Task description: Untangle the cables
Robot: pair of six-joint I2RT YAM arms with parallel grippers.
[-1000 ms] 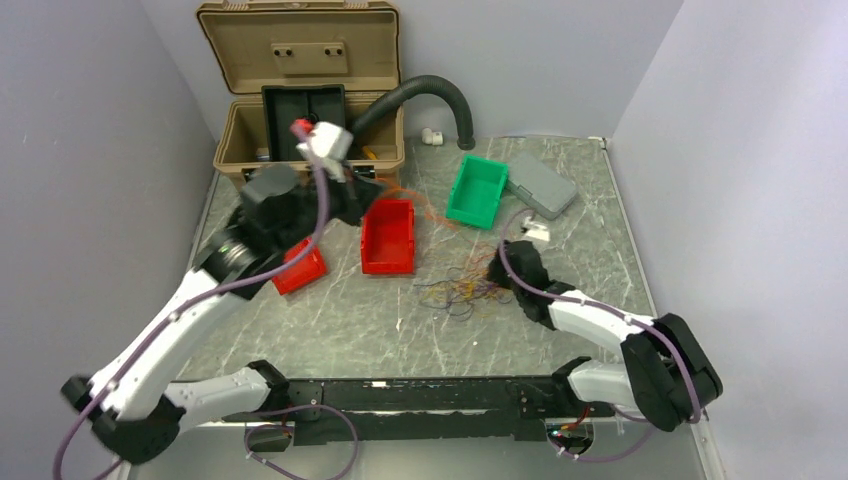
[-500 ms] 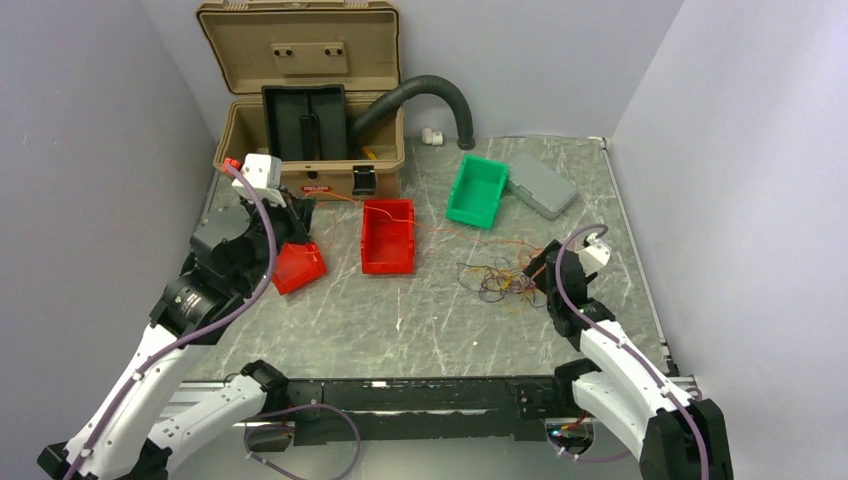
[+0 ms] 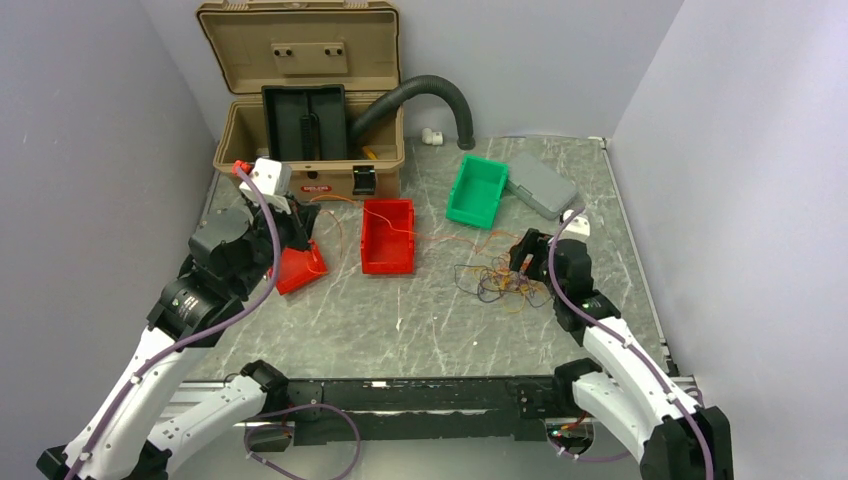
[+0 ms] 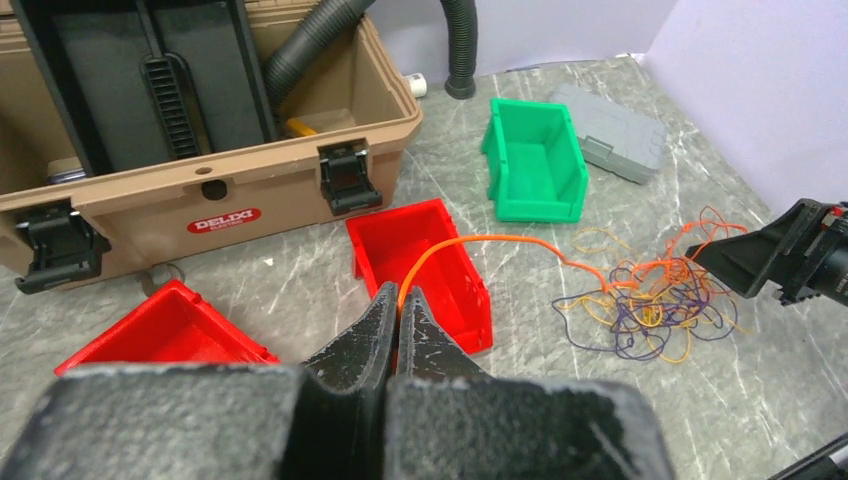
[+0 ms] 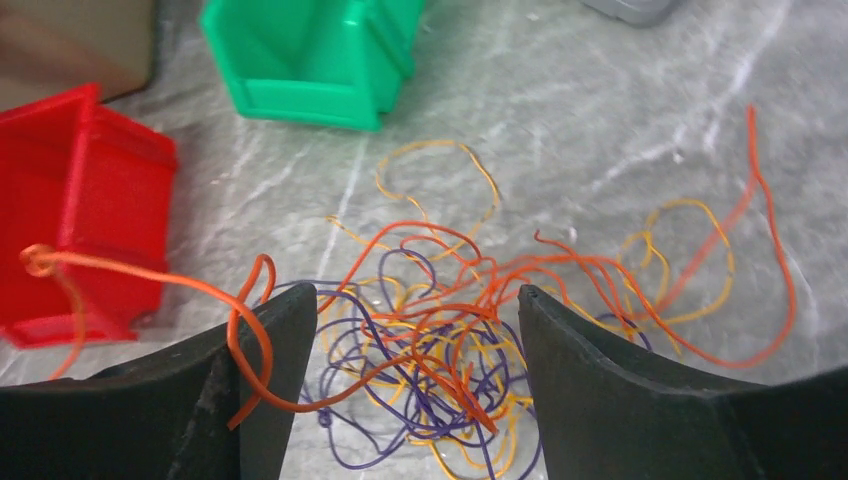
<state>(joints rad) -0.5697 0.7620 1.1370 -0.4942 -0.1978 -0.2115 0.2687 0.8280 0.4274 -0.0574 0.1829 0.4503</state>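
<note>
The cables (image 3: 495,282) lie as a loose tangle of thin orange, yellow and purple strands on the marble table, right of centre. My left gripper (image 4: 398,300) is shut on one orange cable (image 4: 500,238). That strand arcs over the upright red bin (image 4: 430,265) and runs into the tangle (image 4: 650,300). In the top view the left gripper (image 3: 300,232) hangs by the left red bin. My right gripper (image 5: 415,300) is open, its fingers straddling the tangle (image 5: 450,330) from just above. An orange strand loops over its left finger (image 5: 265,350). In the top view, the right gripper (image 3: 528,262) sits at the tangle's right edge.
An open tan toolbox (image 3: 310,130) stands at the back left with a black ribbed hose (image 3: 420,90) coming out of it. A red bin (image 3: 298,268), a green bin (image 3: 477,190) and a grey case (image 3: 540,185) stand around the tangle.
My left gripper has drawn back from the toolbox toward the near left, trailing the orange cable. The right gripper has opened wider and swung to the tangle's right side; the tangle has shifted right.
</note>
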